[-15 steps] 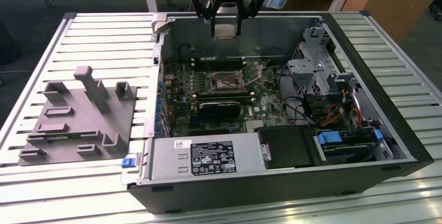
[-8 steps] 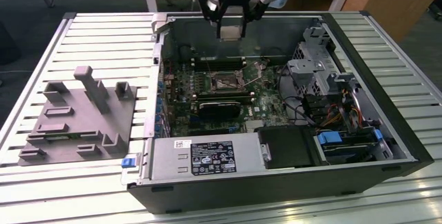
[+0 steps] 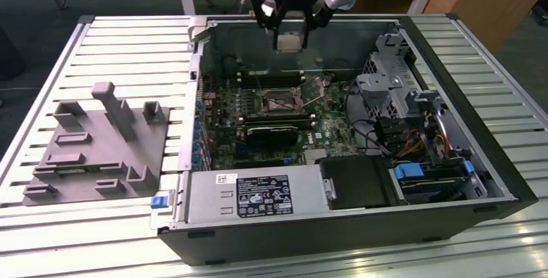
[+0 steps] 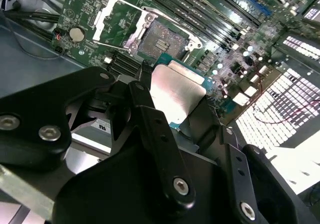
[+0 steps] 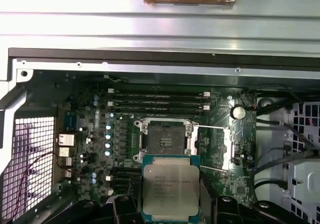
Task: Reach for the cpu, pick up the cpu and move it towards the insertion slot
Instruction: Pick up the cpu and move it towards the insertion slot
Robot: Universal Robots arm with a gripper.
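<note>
The black gripper (image 3: 291,34) grasps the flat square silvery-grey cpu (image 5: 170,188), lifted above the open computer case near its far wall. The dark, metal-framed insertion slot (image 5: 167,142) lies empty below; pickup is complete, transfer remains unfinished.

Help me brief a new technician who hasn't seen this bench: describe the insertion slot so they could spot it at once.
Look inside the open computer case at the green motherboard. Near its middle, just below the long black memory slots, sits the insertion slot: a small dark square socket. Unlike its neighbours, it is framed by a shiny metal bracket.
</note>
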